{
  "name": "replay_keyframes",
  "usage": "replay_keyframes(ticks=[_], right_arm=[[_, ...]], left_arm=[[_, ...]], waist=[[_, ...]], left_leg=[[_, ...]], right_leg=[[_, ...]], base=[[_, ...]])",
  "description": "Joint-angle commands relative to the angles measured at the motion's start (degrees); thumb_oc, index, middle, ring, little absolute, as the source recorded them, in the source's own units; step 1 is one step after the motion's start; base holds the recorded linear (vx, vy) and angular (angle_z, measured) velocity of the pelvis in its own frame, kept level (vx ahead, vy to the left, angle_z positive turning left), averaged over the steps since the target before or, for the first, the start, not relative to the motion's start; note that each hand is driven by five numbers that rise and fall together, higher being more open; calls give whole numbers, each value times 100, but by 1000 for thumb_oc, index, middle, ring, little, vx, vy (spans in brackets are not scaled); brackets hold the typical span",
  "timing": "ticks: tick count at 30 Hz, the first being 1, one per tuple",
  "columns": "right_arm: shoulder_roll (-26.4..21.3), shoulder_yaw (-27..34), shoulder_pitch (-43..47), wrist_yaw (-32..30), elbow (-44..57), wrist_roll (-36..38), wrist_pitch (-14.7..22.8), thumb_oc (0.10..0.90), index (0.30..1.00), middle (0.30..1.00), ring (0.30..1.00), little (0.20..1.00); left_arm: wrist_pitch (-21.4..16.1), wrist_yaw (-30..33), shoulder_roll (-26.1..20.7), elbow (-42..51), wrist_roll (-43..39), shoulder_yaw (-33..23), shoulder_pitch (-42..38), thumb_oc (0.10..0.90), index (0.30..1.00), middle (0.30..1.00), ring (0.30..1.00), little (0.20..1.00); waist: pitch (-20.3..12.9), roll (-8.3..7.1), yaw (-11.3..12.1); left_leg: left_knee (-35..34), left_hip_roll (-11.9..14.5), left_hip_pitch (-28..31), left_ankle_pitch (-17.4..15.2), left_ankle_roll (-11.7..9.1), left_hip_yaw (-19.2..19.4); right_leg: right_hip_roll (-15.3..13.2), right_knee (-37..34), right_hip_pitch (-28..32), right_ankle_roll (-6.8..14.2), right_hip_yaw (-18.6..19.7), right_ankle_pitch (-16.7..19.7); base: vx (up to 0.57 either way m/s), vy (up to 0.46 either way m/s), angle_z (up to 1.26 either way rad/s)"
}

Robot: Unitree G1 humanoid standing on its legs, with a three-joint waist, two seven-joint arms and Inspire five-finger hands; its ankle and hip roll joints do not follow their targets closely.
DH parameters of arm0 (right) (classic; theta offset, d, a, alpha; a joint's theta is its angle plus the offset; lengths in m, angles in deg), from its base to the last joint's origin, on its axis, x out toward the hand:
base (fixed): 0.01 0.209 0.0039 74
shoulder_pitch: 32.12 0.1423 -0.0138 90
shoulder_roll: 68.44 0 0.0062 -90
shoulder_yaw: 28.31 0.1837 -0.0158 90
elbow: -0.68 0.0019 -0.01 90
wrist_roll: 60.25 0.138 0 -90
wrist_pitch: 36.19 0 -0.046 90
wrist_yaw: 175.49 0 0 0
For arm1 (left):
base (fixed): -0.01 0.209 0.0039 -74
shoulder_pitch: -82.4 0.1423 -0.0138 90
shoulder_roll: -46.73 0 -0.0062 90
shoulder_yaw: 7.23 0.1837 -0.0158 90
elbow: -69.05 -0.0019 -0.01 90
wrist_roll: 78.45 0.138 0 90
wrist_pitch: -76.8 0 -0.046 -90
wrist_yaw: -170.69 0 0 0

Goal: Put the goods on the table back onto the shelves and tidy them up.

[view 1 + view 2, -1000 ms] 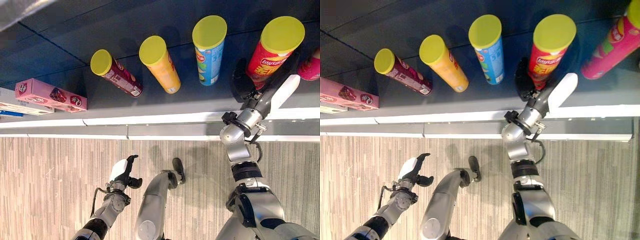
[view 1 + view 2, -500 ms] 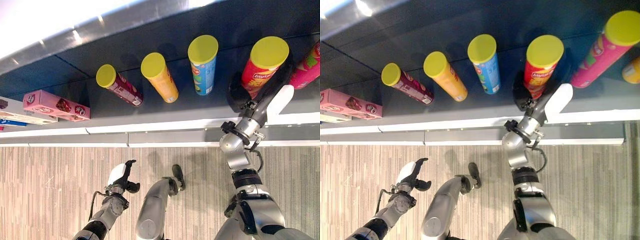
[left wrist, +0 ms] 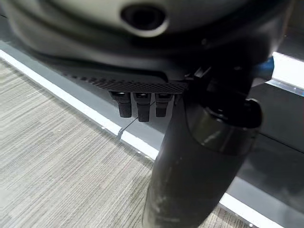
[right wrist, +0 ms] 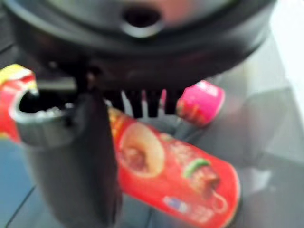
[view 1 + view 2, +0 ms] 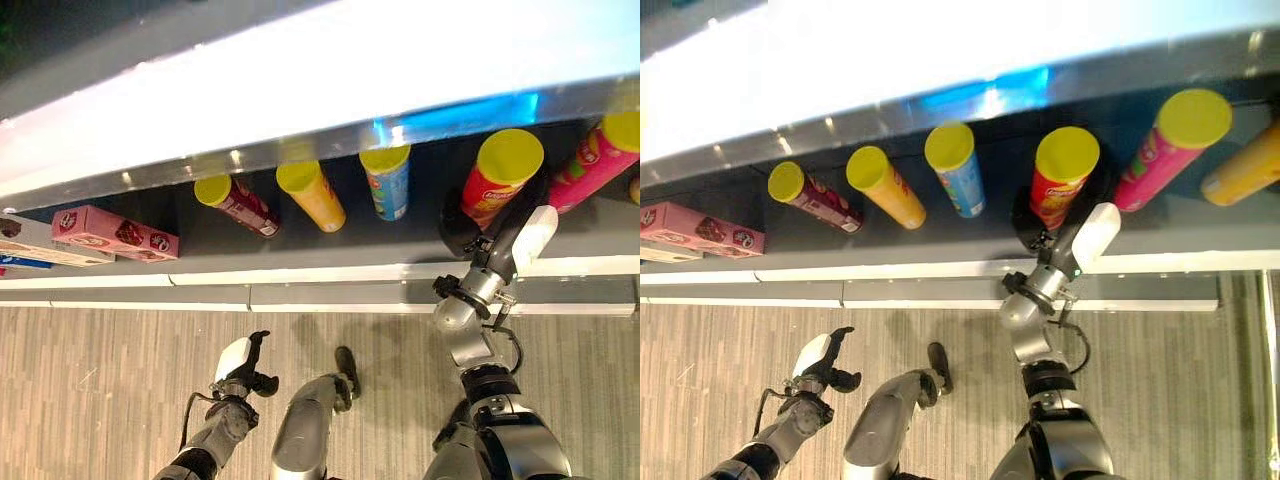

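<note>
Dark shelf (image 5: 300,250): upright red can (image 5: 495,185), right hand (image 5: 470,225) beside.

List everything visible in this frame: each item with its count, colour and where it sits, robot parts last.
Maroon can: one, yellow lid, shelf, leftmost of the row.
Orange can: one, yellow lid, next along.
Blue can: one, yellow lid, middle of row.
Red can: one, yellow lid, at the right hand.
Pink can: one, yellow lid, right of the red can.
Yellow-orange can: one, shelf's far right.
Pink box: one, shelf's left end.
Shelf: dark deck, white front edge.
Right hand: dark, against the red can's base.
Left hand: dark, white back cover, low over the floor, holding nothing.
</note>
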Motion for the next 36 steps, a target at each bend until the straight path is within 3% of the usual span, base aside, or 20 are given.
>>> replay_keyframes(ticks=[1, 2, 9, 18, 27, 30, 36], right_arm=[[-79, 44, 371, -32, 475, -169, 626, 800, 900, 900, 900, 900], [-13, 0, 249, 37, 511, -105, 671, 800, 900, 900, 900, 900], [176, -212, -258, 374, 730, 70, 755, 800, 900, 900, 900, 900], [105, -217, -595, 405, 686, 113, 714, 800, 900, 900, 900, 900], [236, -366, -880, 743, 946, 239, 750, 800, 900, 900, 900, 900], [256, -403, -936, 855, 993, 254, 723, 800, 900, 900, 900, 900], [121, -376, -889, 798, 1027, 125, 617, 800, 900, 900, 900, 900]], left_arm=[[64, 339, -58, -235, -1, -169, -260, 800, 900, 900, 900, 900], [71, 336, -42, -288, -6, -230, -228, 800, 900, 900, 900, 900], [121, 325, 86, -506, 36, -338, -147, 800, 900, 900, 900, 900], [176, 256, 240, -626, -37, -420, 59, 800, 900, 900, 900, 900], [198, 223, 305, -697, 19, -400, 232, 800, 900, 900, 900, 900], [239, 189, 342, -785, 31, -429, 398, 800, 900, 900, 900, 900], [277, 146, 420, -884, 52, -375, 515, 800, 900, 900, 900, 900]], waist=[[239, 211, 139], [239, 218, 150], [219, 72, 78], [-263, -193, 96], [-601, -351, 39], [-931, -507, 23], [-1303, -664, -33]], left_leg=[[-1275, -142, 13, 815, -384, -183], [-1342, -97, 106, 951, -352, -93], [-1475, -12, 823, 1058, -366, -169], [-1679, -50, 1182, 1080, -396, -143], [-1974, -124, 1476, 1154, -413, -102], [-2223, -170, 1663, 1199, -422, -69], [-2593, -261, 1909, 1282, -434, -32]], right_leg=[[138, 446, 349, -308, 76, -587], [176, 397, 448, -341, -55, -528], [346, 358, 1187, -404, -221, -661], [460, -48, 1677, -356, -386, -585], [526, -337, 2009, -301, -535, -481], [600, -607, 2225, -257, -598, -405], [686, -994, 2532, -201, -696, -276]], base=[[5, 0, -13], [-47, 5, 2], [23, -21, -3], [40, 8, 10], [27, 15, 2], [66, 23, -1], [40, 19, 4]])
